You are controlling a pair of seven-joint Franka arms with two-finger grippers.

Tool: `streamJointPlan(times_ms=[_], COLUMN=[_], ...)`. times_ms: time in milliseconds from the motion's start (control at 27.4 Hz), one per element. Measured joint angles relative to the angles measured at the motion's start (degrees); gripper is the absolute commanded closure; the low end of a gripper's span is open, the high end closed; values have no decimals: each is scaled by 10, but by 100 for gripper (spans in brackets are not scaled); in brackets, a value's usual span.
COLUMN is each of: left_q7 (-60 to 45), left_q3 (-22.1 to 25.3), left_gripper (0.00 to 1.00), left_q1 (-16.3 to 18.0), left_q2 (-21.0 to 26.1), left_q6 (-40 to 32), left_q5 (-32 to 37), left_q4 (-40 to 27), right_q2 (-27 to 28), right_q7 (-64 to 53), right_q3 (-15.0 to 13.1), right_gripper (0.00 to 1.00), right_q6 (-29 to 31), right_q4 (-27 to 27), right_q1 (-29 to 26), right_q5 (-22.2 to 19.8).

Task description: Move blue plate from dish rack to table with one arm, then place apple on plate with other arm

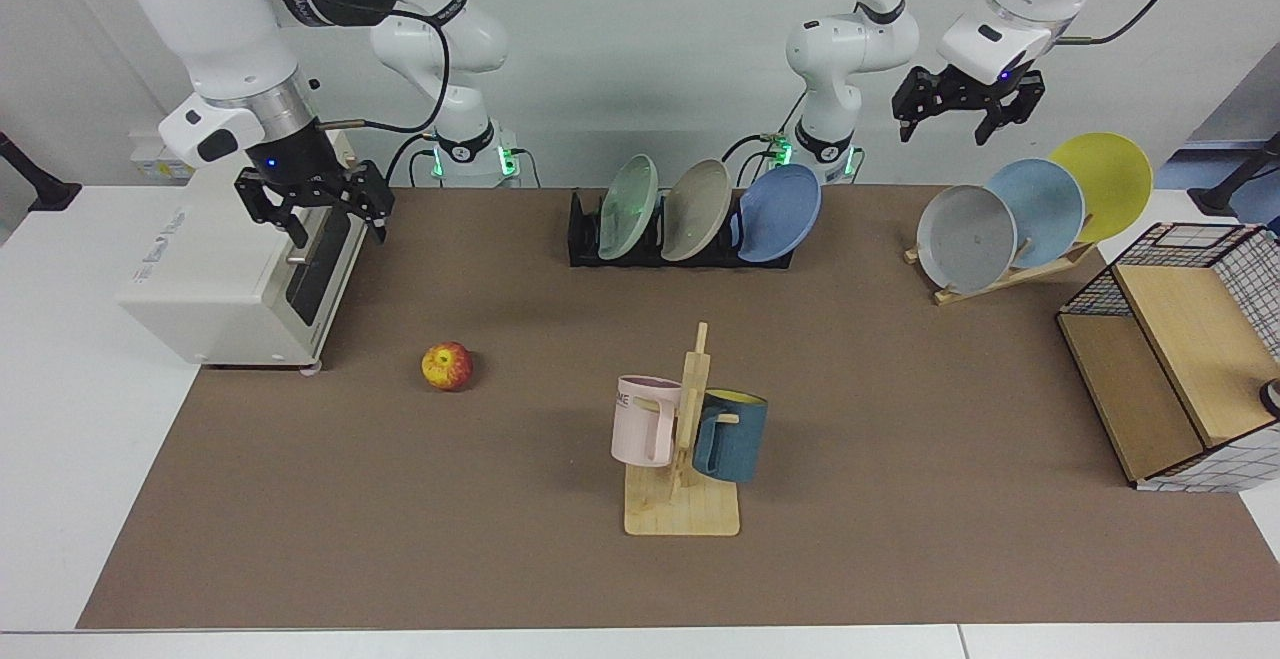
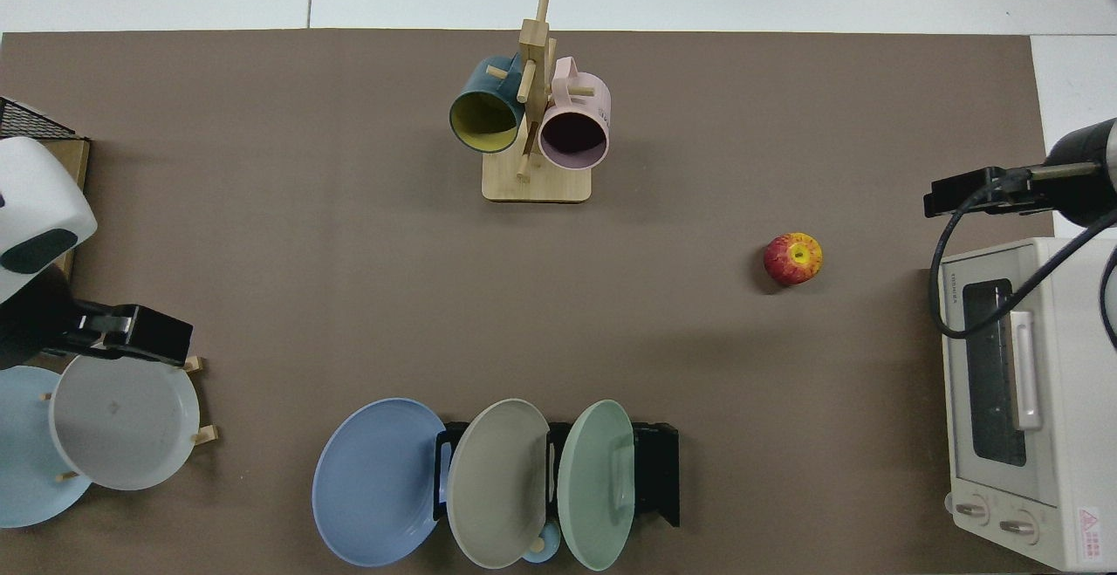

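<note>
From across the tabletop (image 1: 900,389), the round periwinkle-blue plate (image 1: 780,212) leans in the low black slotted dish rack (image 1: 600,249), outermost so easy to reach. The left end effector (image 1: 958,109) hangs high, fingers wide, empty; the right end effector (image 1: 312,201) waits wide beside the toaster oven.

From above, the small red-and-yellow apple (image 2: 792,258) lies alone, well apart from the rack

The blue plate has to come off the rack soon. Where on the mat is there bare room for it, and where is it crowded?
Bare mat lies between the apple, the dish rack and the mug stand, and between that stand and the wire crate. Crowded: the back edge, with the blue plate and the wooden plate rack.
</note>
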Motion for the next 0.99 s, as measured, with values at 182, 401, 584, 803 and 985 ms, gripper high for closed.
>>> streamJointPlan(times_ms=[182,401,584,803,985], left_q7=[-2,-3,-3,-6,-8], left_q3=[0,-1,-8,-25,-35], left_gripper=[0,1,4,12,13], left_q1=[6,5,-1,-19,-21], left_q2=[-33,-143,-243,-295,-289], left_q6=[44,116,163,237,279], left_q5=[-40,-81,-112,-141,-160], left_q4=[-69,-238,-384,-504,-546], right_q2=[4,24,53,91,109], right_q7=[0,6,13,16,17], right_q3=[4,6,6,6,6], right_gripper=[0,0,0,0,0], right_q6=[1,24,56,119,169], right_q4=[-1,-4,-7,-30,-64], right_q1=[9,25,41,52,55], right_q5=[0,0,0,0,-3])
